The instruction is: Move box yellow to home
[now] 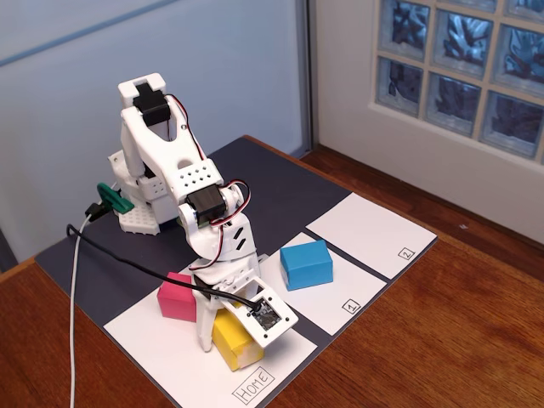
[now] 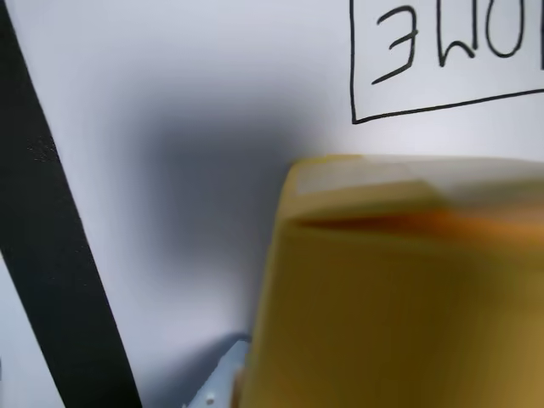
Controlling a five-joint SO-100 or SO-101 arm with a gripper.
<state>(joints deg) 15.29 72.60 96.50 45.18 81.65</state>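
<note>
so the yellow box [image 1: 236,342] is sitting on the home sheet [image 1: 161,357] right by the "Home" label [image 1: 254,385], pink block [image 1: 178,297] just behind, gripper [image 1: 223,333] down around it, can't tell whether it's actually clamped.

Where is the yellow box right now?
In the fixed view the yellow box sits on the Home sheet, under the gripper, right of the pink block and just above the Home label.

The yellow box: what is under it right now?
Under the yellow box lies the white Home sheet, near its label. The gripper covers the box's top, so actual contact with the paper cannot be confirmed.
</note>
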